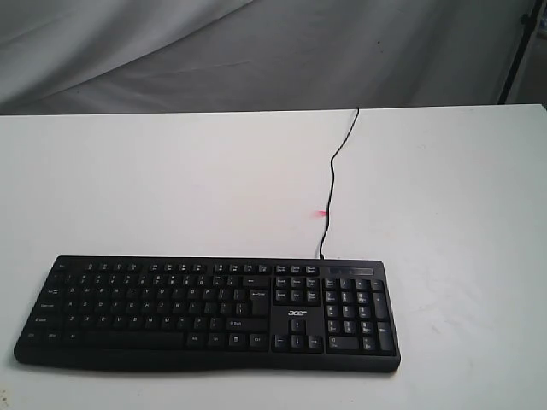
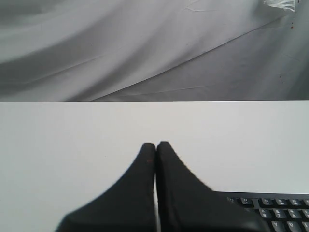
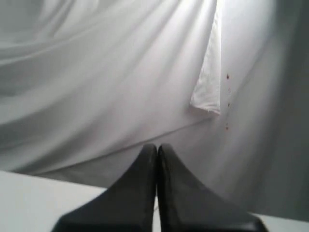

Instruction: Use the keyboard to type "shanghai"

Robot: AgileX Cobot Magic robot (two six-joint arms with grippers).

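Left gripper (image 2: 155, 145) fully closed, holding nothing; right gripper (image 3: 157, 146) the same. Likely so the paired fingers make one narrow tip for pressing keys. Neither touches a key. Keyboard (image 1: 205, 312) lies flat on the white table (image 1: 171, 171), cable (image 1: 333, 166) trailing behind.

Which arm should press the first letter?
Probably left. Its shut jaws are beside the keyboard, on the S side; the right wrist view shows only cloth and table, no keyboard.
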